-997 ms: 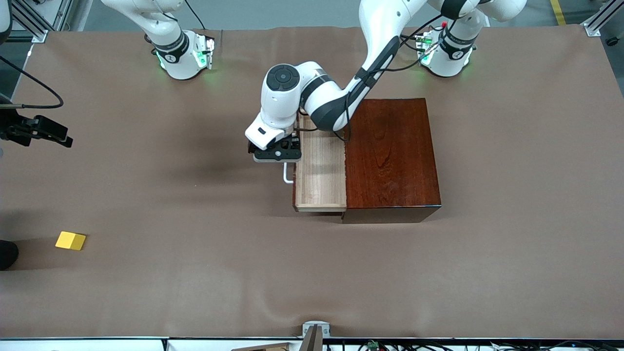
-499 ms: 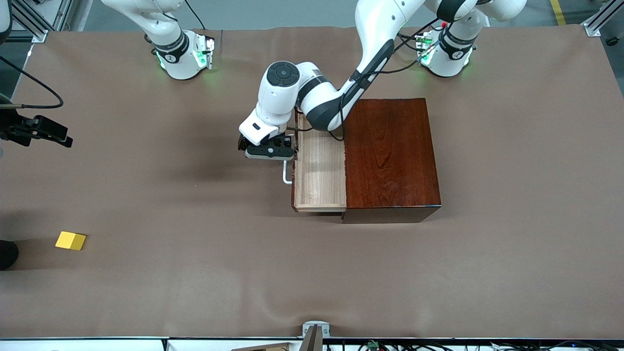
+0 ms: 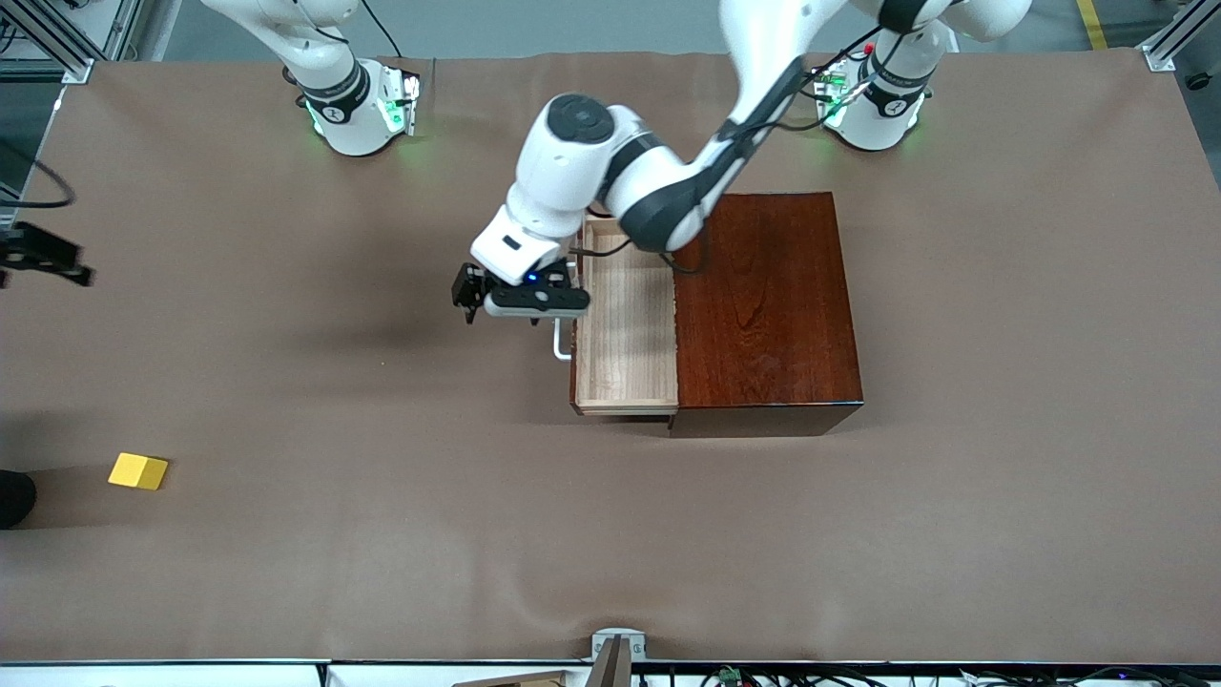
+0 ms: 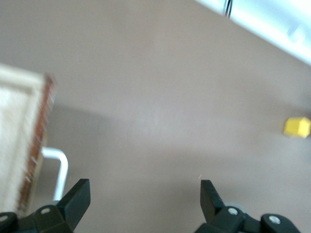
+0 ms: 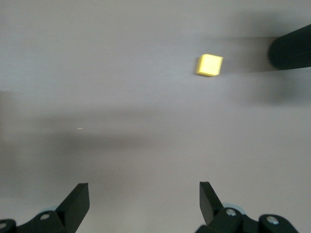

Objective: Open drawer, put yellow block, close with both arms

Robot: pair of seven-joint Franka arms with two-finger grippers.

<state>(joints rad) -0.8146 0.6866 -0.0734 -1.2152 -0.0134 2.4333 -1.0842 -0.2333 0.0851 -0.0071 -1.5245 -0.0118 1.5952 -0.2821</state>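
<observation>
The drawer (image 3: 625,334) stands pulled out of the glossy mahogany box (image 3: 768,305), its pale wood inside empty. Its white handle (image 3: 561,342) also shows in the left wrist view (image 4: 57,162). My left gripper (image 3: 469,294) hangs open and empty over the table beside the handle, clear of it (image 4: 146,194). The yellow block (image 3: 138,471) lies on the table at the right arm's end, nearer the front camera; it shows in both wrist views (image 4: 297,127) (image 5: 209,65). My right gripper (image 3: 48,256) is open and empty (image 5: 145,194) over the table at that end, partly cut off by the view's edge.
The table is covered by a brown cloth (image 3: 382,553). A dark rounded object (image 3: 14,498) sits at the edge of the view beside the block and also shows in the right wrist view (image 5: 291,48).
My left gripper has drawn away from the drawer handle toward the right arm's end and risen. My right gripper has shifted farther toward the view's edge. The drawer and block have not moved.
</observation>
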